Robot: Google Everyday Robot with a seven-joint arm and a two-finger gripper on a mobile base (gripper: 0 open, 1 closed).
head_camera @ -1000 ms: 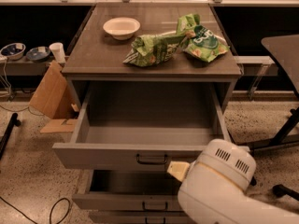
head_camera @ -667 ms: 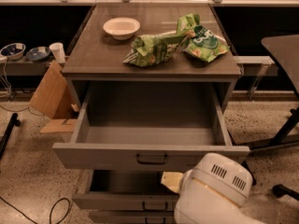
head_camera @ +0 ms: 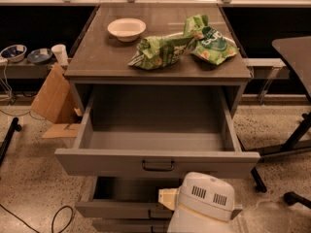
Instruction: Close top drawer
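Observation:
The top drawer (head_camera: 97, 162) of the grey cabinet is pulled far out, and its deep box is empty. Its tall front panel faces me with a dark bail handle (head_camera: 158, 166) at centre. My gripper (head_camera: 167, 198) is low in the camera view, just below the drawer's front panel and a little right of the handle. It sits in front of the lower drawer (head_camera: 121, 209), which is also partly open. The white vented arm housing (head_camera: 206, 198) hides most of the gripper. It does not touch the handle.
A white bowl (head_camera: 126, 28) and two green snack bags (head_camera: 160, 51) (head_camera: 214, 42) lie on the cabinet top. Cardboard (head_camera: 53, 101) leans at the left, with a cup (head_camera: 60, 54) and bowls on a low shelf. A dark table (head_camera: 294, 47) and its legs stand at the right. A cable (head_camera: 58, 217) lies on the floor.
My arm has moved down and to the left in the view, from level with the drawer front to below it. The drawer has not moved.

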